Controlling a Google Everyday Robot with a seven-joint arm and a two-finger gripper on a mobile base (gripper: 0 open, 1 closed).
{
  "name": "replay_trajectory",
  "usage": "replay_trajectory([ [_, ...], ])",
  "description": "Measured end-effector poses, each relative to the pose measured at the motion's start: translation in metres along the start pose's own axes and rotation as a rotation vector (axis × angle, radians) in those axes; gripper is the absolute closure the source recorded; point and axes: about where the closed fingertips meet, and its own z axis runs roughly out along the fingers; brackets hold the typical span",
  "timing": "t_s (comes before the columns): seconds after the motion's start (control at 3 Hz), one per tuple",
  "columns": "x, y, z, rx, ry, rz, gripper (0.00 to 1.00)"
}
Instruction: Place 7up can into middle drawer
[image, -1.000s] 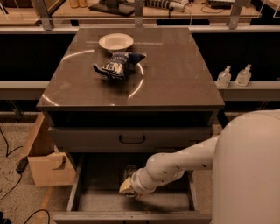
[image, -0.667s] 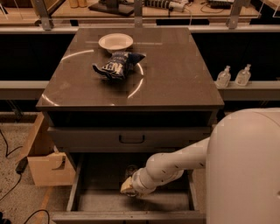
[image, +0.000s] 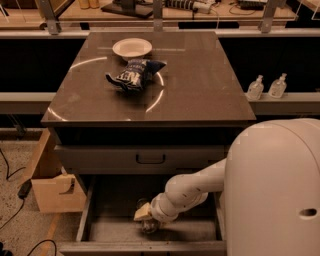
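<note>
The middle drawer (image: 112, 231) is pulled out below the counter, with its bare grey floor showing. My arm reaches down into it from the right. My gripper (image: 142, 212) is low inside the drawer, left of centre. A small rounded silvery thing, the 7up can (image: 148, 228), shows just under the gripper, close to the drawer floor. It is mostly hidden by the gripper and wrist. I cannot tell whether it rests on the floor or is held.
The closed drawer front with a black loop handle (image: 150, 159) is above the open drawer. On the counter lie a dark blue chip bag (image: 133, 74) and a white bowl (image: 132, 48). A cardboard box (image: 54, 190) stands at the left, and two small bottles (image: 255, 89) on the right ledge.
The gripper stays at almost the same spot in the drawer. My body has shifted slightly left in the view.
</note>
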Motion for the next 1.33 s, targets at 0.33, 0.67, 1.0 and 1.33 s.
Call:
replay_trajectory([
  [0.33, -0.003, 0.002, -0.008, -0.012, 0.006, 0.013, 0.00],
  [0.67, -0.004, 0.013, -0.036, -0.036, 0.050, 0.042, 0.00],
  [1.0, -0.002, 0.022, -0.072, -0.072, 0.118, 0.053, 0.14],
  [1.33, 0.002, 0.033, -0.112, -0.125, 0.194, 0.055, 0.38],
])
